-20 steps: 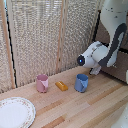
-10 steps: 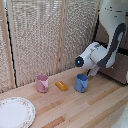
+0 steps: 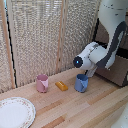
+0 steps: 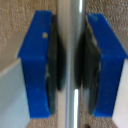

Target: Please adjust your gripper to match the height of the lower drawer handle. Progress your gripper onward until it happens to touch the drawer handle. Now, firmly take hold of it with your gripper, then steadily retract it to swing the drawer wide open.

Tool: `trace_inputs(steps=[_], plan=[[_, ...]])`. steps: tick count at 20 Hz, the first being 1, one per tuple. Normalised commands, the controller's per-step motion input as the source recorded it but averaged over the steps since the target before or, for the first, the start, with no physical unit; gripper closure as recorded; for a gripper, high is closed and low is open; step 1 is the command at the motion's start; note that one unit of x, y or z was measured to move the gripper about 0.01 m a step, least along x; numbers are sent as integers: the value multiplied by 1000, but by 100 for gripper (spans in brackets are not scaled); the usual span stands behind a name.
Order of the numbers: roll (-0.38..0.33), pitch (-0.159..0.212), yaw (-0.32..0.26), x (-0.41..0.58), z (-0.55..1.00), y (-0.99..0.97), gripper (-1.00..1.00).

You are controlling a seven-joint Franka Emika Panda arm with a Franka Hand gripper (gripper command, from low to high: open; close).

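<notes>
My gripper [image 4: 70,62] is clamped on the lower drawer handle [image 4: 74,60] — silvery bar pinched between my 2 blue pads [image 4: 36,60], center frame. No writing readable anywhere — none on the pads either.

Exterior view: high, angled down across table [image 3: 95,107], arm at 3 o'clock. Wrist view: point-blank between fingers [image 4: 36,65], handle [image 4: 75,60] centre. Shared: brown drawer front.

silvery handle bar [image 4: 74,60] between blue fingers [image 4: 36,65]
</notes>
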Motion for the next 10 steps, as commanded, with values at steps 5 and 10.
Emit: trace_inputs(steps=[5,10], plan=[[55,3,-10,316,630,19,-100],[37,12,0,262,428,14,-100]])
